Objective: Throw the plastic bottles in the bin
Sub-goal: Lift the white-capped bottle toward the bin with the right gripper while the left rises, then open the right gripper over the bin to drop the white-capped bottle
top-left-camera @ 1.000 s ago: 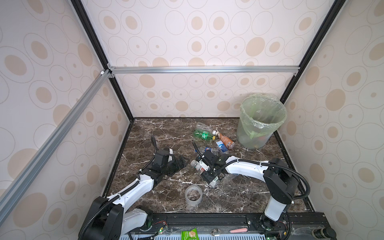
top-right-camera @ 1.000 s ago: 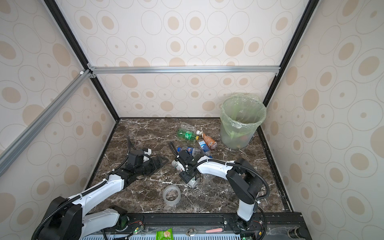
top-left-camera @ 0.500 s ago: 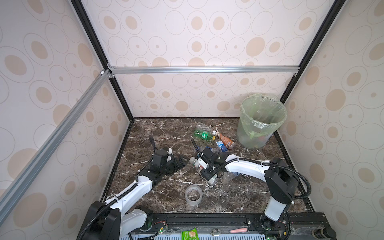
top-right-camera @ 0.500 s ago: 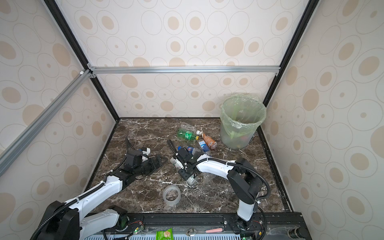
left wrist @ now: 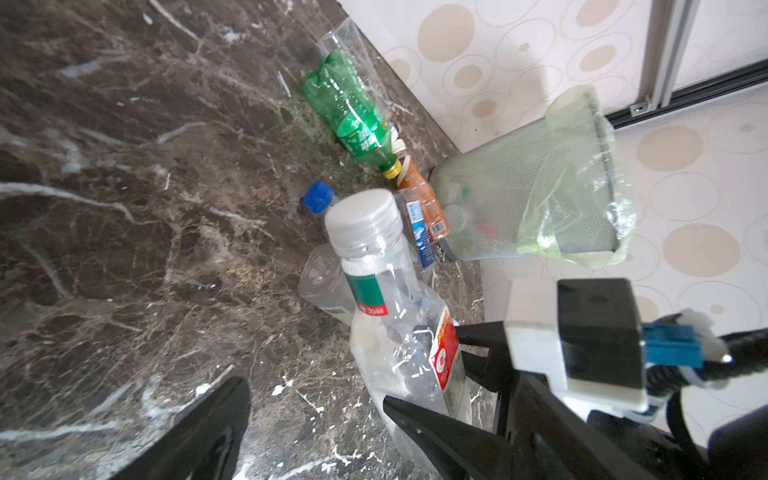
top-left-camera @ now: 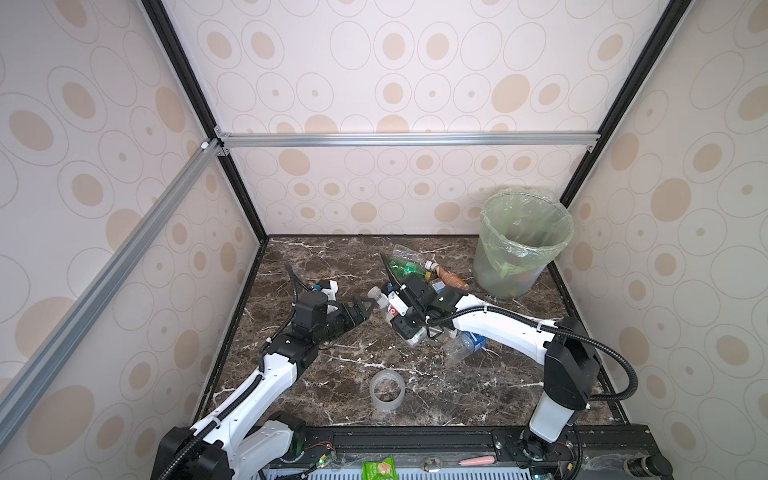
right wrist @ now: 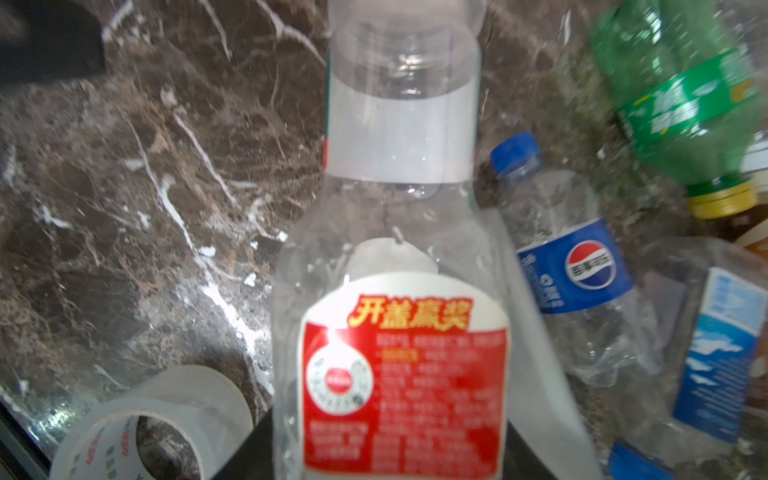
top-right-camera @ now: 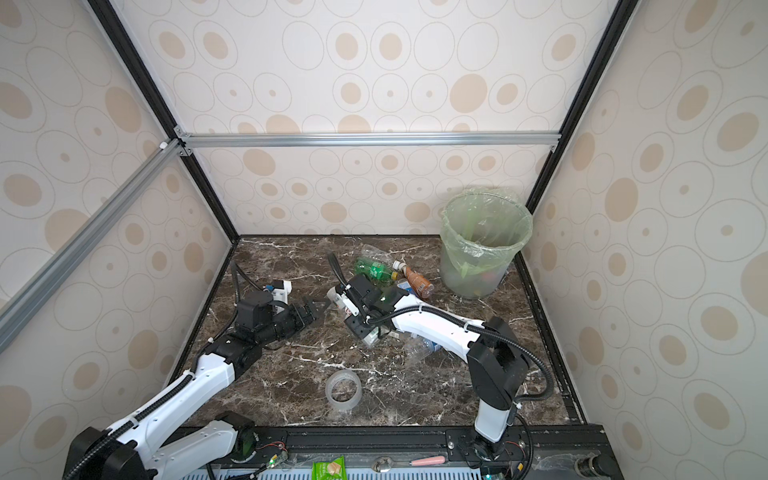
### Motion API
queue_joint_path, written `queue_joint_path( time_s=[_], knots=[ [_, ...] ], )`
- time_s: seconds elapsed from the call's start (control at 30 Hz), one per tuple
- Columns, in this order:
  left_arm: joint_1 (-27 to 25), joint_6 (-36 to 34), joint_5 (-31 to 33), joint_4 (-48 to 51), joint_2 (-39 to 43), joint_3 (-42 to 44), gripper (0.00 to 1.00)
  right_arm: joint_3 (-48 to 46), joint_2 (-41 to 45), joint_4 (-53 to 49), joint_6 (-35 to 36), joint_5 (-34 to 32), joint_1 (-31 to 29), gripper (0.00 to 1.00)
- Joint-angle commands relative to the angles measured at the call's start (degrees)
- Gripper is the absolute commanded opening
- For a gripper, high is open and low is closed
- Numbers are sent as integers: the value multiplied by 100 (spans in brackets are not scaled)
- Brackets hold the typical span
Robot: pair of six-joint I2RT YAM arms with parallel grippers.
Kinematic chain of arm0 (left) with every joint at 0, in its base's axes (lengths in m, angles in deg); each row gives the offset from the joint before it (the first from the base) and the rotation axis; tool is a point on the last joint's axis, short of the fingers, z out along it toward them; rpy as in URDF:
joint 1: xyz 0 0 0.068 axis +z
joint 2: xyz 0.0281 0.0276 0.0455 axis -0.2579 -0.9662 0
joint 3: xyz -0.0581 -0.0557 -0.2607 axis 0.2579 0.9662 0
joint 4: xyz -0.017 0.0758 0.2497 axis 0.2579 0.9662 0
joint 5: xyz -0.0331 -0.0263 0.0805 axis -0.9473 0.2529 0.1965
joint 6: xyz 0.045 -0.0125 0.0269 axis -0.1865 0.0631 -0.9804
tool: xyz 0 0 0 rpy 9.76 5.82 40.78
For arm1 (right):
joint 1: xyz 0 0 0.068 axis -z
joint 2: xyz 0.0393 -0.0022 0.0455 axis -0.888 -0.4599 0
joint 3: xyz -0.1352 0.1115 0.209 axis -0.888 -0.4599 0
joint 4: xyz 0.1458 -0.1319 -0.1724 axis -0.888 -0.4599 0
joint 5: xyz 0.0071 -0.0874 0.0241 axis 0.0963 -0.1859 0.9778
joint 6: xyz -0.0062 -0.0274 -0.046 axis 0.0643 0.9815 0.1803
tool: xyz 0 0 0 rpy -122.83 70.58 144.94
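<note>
- Since a second ago, the right gripper has lifted the clear red-labelled bottle, pinching its body.
- Spread wide, the left gripper sits just beside its white cap.
- Near the bin, on the bench, lie a green bottle, brown bottle and Pepsi bottle.

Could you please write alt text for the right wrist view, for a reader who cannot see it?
A clear bottle with a red label fills the view, gripped by the right gripper, with the dark marble table behind it. A clear tape roll, a blue-capped Pepsi bottle and a green bottle lie nearby.
</note>
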Motion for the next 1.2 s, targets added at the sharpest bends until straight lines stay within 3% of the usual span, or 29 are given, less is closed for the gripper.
queue_joint_path(
  time_s=[0.0, 0.33, 0.6, 0.97, 1.17],
  knots=[
    [56, -172, 27, -64, 70, -642, 99, 555, 249, -258, 175, -136, 324, 56],
    [-79, -630, -244, -665, -994, -2408, 99, 2728, 238, -449, 479, -255, 1483, 56],
    [-786, -1543, -224, -318, -2790, -5144, 99, 4257, 261, -380, 975, -795, 2258, 56],
    [-1404, -1985, -273, 549, -5107, -8763, 99, 4746, 804, 596, 2142, -1636, 2366, 57],
    [-1467, -1954, -226, 520, -5363, -9126, 99, 5140, 943, 840, 2591, -1789, 2430, 57]
  ],
)
